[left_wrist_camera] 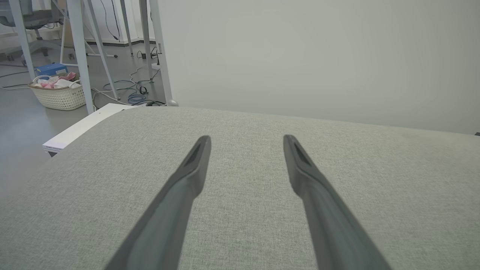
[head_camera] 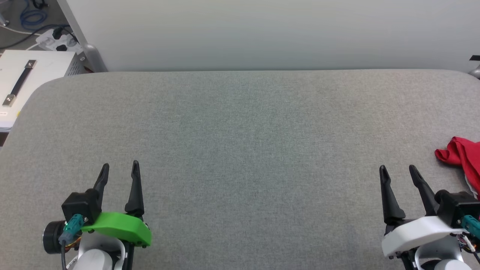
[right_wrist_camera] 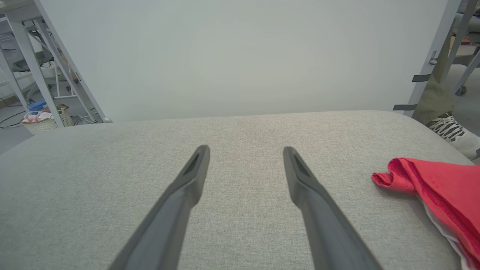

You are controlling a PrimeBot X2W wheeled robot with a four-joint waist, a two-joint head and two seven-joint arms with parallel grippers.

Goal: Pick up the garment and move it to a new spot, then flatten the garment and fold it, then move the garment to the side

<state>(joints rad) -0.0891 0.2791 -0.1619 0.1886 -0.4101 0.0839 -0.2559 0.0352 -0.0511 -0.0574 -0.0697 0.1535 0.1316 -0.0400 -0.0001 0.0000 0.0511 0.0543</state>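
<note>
Right claw (head_camera: pixel 397 167) sits at the lower right of the head view, its two dark fingers apart with nothing between them, tips pointing up the frame over bare grey cloth. The garment (head_camera: pixel 463 155) lies just beside it, to its right and slightly higher in the frame, a crumpled red heap cut off by the right edge, with a sliver of white showing underneath. The garment and the claw are close but not touching. In the right wrist view the red cloth lies at the lower right, right of the right-hand finger and clear of it.

Left claw (head_camera: pixel 120 164) is at the lower left of the head view, fingers likewise spread and empty, well apart from the garment across the width of the table (head_camera: pixel 240 123).

A pale panel (head_camera: pixel 262 33) stands behind the table's far edge. At the upper left are a white box (head_camera: pixel 41 65) with a black handle and a power strip (head_camera: pixel 56 39). The left wrist view shows a woven basket (left_wrist_camera: pixel 60 95) on the floor at upper left.
</note>
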